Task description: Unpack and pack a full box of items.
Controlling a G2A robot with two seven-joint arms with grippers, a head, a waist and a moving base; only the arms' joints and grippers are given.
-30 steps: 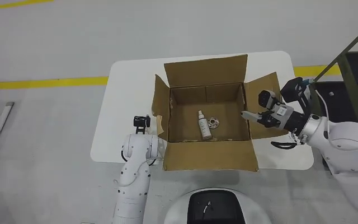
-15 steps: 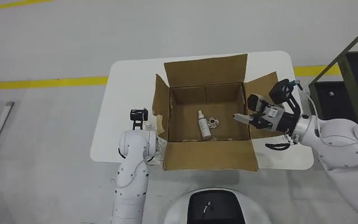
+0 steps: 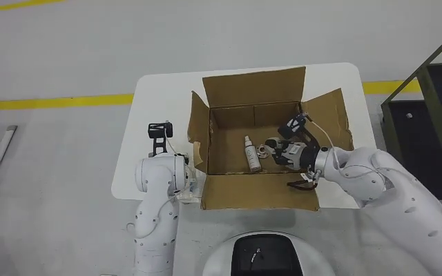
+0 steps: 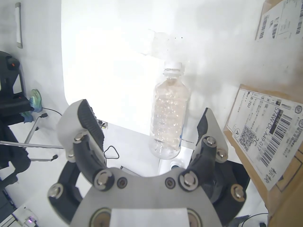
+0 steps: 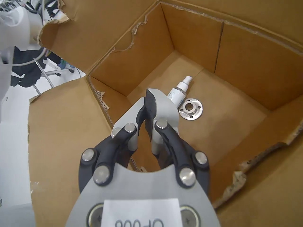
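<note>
White tabletop [image 3: 159,103] under torn corrugated cardboard box [image 3: 255,86]; left claw [image 4: 145,109] wide, right claw [image 5: 149,100] tight together, empty.

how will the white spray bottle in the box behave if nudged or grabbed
Lying on its side, the round spray bottle would probably roll if nudged, though the metal flange beside it may stop it. It looks small and plastic, so likely light, possibly slippery.

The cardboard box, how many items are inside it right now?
2. A white spray bottle lies on the box floor near its middle, and a round metal flange lies right beside it. The right gripper above the floor may hide something small.
</note>
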